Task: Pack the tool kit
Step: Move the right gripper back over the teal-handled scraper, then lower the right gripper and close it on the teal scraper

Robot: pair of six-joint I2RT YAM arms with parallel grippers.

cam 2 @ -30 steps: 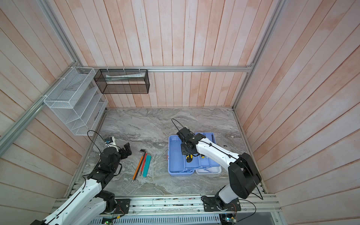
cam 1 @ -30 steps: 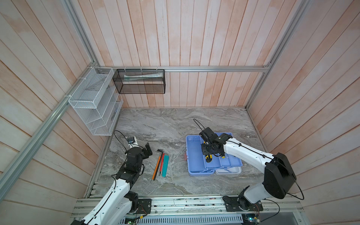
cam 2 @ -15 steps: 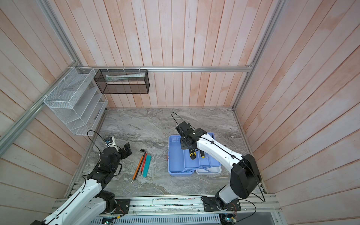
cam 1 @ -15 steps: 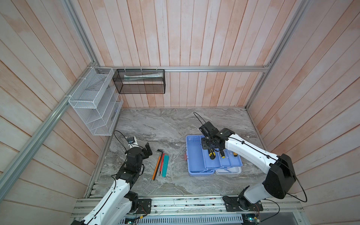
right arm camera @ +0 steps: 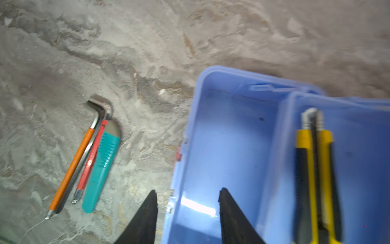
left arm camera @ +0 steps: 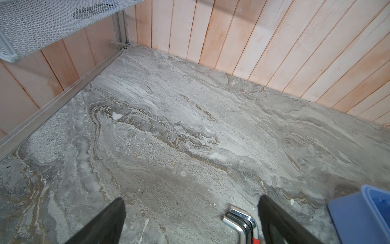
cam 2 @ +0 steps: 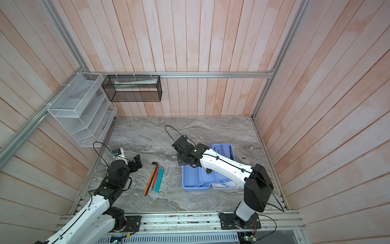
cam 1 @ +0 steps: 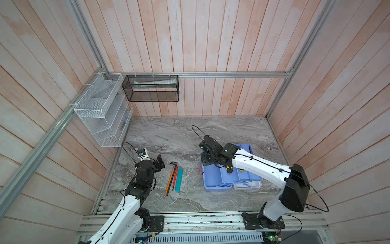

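The tool kit [cam 1: 213, 179] is a light blue open case with a tray across it and a white lid [cam 1: 247, 186] at its front right. A yellow-and-black knife [right arm camera: 314, 173] lies in the tray. My right gripper [right arm camera: 188, 191] is open above the case's left wall, holding nothing; in both top views it hangs over the case's back left corner [cam 1: 209, 161] [cam 2: 183, 159]. On the marble lie an orange-handled hex key [cam 1: 169, 179], a red one and a teal tool [cam 1: 179, 177]. My left gripper [left arm camera: 191, 202] is wide open and empty, just left of the hex keys' bent ends [left arm camera: 240, 219].
A white wire mesh basket [cam 1: 101, 109] hangs on the left wall and a black one [cam 1: 152, 90] on the back wall. Thin screwdrivers [cam 2: 223, 150] lie in the tray's far section. Wooden walls close in the marble floor [cam 1: 168, 135] on three sides.
My right gripper opened, letting go of the yellow knife into the tray, then rose and moved left to the case's left wall. The left arm has not moved.
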